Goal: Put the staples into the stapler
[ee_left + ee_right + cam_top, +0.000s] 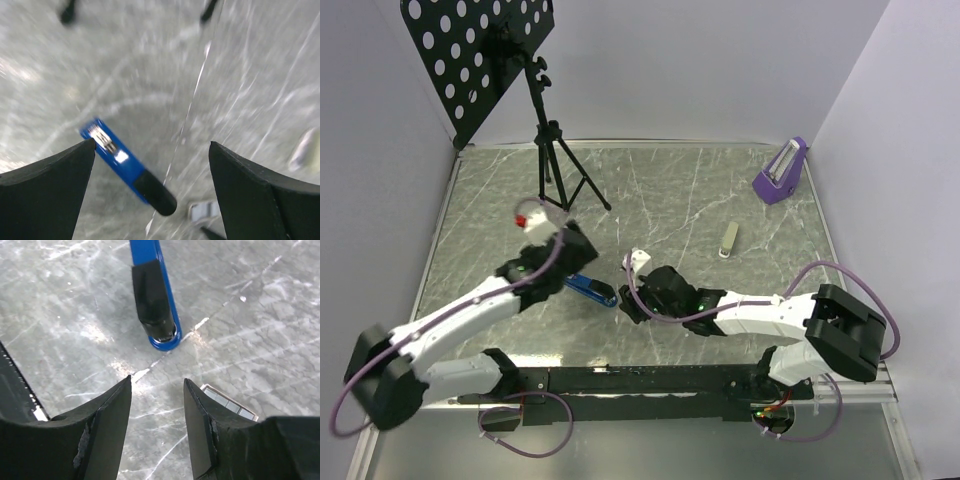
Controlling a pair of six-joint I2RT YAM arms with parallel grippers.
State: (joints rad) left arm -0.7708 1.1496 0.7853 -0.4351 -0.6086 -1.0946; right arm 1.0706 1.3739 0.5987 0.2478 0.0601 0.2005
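- The blue stapler (592,289) lies flat on the grey table (670,190), between the two grippers.
- The left gripper (152,145) hovers over the stapler with its fingers spread wide and nothing between them.
- The right gripper (157,380) sits just off the stapler's black end. Its fingers are apart and hold nothing.
- A small grey tray of staples (230,401) lies on the table near the stapler's black end, partly hidden behind one right finger.
- The pale staple box (727,238) lies well apart from the stapler, on the right arm's side.
- A purple wedge-shaped thing (780,172) and a black music stand (480,60) are far behind the stapler.
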